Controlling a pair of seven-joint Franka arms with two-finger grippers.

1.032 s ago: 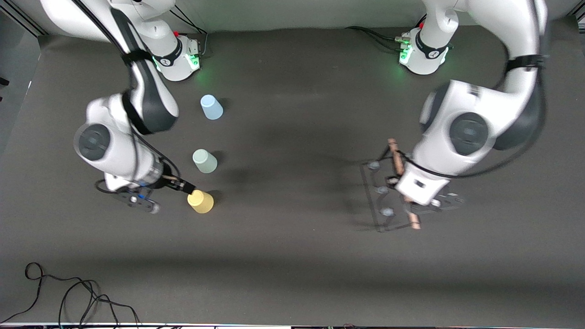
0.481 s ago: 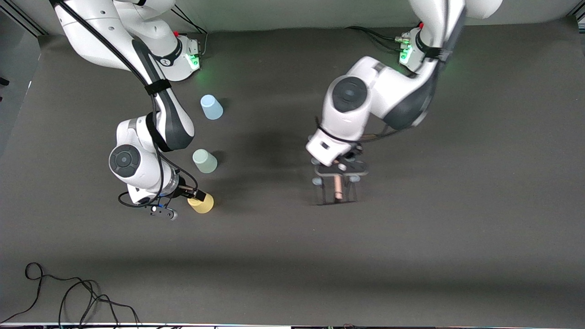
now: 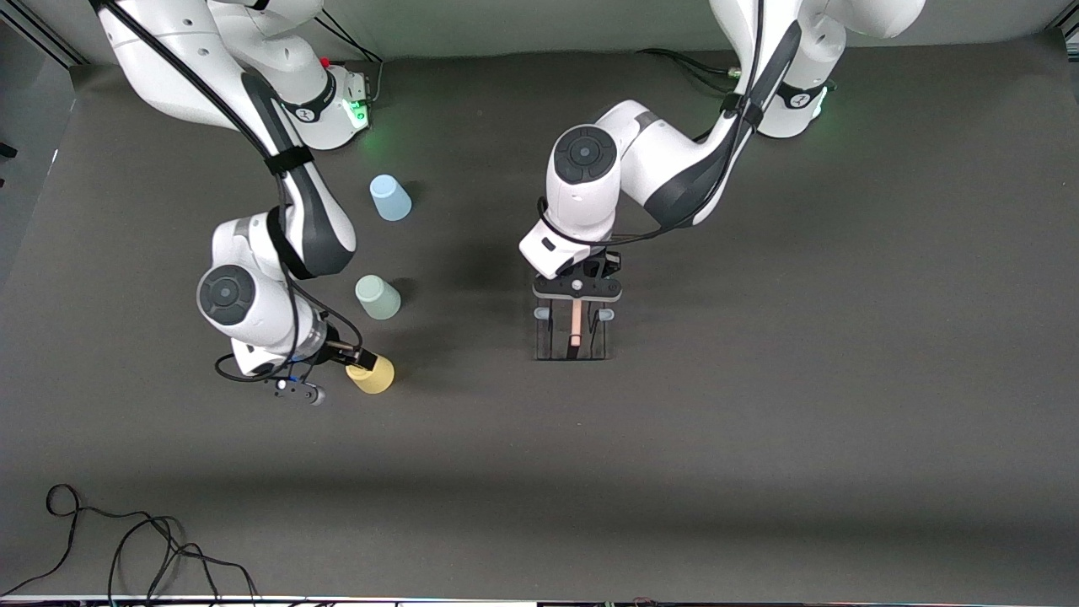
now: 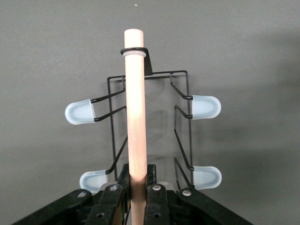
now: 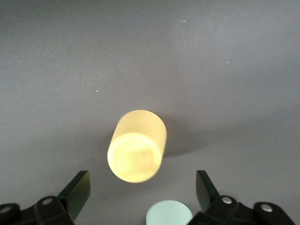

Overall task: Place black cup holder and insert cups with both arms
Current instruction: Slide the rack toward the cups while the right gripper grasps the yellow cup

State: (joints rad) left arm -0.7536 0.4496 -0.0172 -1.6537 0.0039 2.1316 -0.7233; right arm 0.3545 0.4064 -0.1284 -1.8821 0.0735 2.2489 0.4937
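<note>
My right gripper (image 3: 364, 361) hangs by the yellow cup (image 3: 372, 373), fingers spread wide; smooth, tapered matte plastic could tip if one finger nudges it. The pale green cup (image 3: 377, 297) and pale blue cup (image 3: 390, 197) stand toward the surface's edge by my bases. Mid-surface, my left gripper (image 3: 577, 297) is clamped on the black cup holder (image 3: 572, 335) by its round wooden rod (image 4: 136, 112); the thin wire rack could swing or land crooked.

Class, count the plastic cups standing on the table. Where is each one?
3. The pale blue cup stands farthest from the front camera, the pale green cup nearer, the yellow cup nearest, by the right claw.
</note>
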